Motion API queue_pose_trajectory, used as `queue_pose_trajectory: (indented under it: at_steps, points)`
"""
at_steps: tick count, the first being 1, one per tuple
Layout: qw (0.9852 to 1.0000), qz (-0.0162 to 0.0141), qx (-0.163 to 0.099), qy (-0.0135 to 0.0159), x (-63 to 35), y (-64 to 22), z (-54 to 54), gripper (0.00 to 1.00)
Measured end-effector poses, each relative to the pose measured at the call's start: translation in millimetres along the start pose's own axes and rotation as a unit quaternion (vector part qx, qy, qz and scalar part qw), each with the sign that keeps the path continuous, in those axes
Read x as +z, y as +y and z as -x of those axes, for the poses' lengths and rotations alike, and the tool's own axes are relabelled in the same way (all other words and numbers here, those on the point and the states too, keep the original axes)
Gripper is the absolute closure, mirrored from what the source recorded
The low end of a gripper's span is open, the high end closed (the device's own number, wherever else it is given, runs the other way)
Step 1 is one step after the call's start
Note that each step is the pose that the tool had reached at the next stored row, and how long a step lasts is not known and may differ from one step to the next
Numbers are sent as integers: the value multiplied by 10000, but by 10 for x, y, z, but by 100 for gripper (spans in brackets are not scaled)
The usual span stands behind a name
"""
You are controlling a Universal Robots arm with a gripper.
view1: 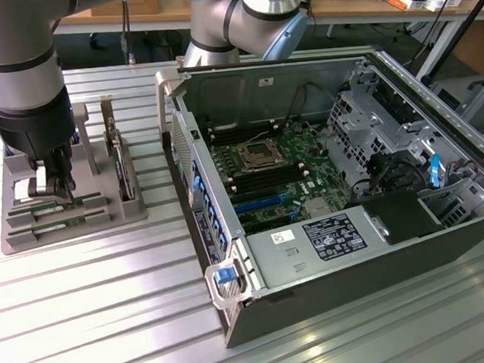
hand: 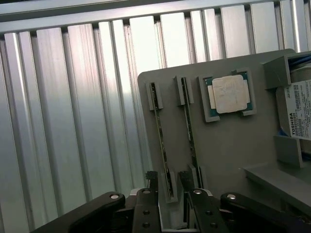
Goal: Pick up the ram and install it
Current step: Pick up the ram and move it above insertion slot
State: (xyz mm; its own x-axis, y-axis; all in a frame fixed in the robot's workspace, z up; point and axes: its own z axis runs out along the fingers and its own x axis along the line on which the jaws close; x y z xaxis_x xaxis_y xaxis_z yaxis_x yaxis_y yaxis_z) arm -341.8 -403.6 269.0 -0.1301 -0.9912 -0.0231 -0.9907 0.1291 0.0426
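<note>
- Gripper (hand: 168, 187) stands low over one end of a grey fixture (hand: 228, 150), which rests on the ribbed aluminium table (hand: 73, 121)
- Fingers (hand: 146, 208) are apart, one on either side of the ram (hand: 163, 141); a gap shows on both sides, so nothing is clamped or lifted
- The ram, a thin green stick, sits on edge in its slot in the fixture, seated at both ends in the grey end holders
- A second ram stick (hand: 189, 126) stands on edge in the neighbouring slot, parallel to the first and just beside it; one finger is close to its near end
- Beyond the second stick a square silver processor chip (hand: 228, 94) lies flat in its recess
- A hard drive (hand: 297, 114) with a white label occupies the far side of the fixture
- In the exterior view the arm (view1: 18, 72) reaches down on the exterior view's left, with the gripper (view1: 54, 193) at the fixture
- The open computer case (view1: 358, 294) sits well apart, toward the exterior view's right, with its motherboard (view1: 266, 167) exposed
- The ram is not in the case; it is in the fixture
</note>
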Motion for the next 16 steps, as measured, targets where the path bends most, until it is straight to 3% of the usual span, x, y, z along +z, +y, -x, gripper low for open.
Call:
queue_pose_trajectory:
  at_steps: [16]
  points:
    - [10000, 0, 0, 0, 111, -5, -5, 70]
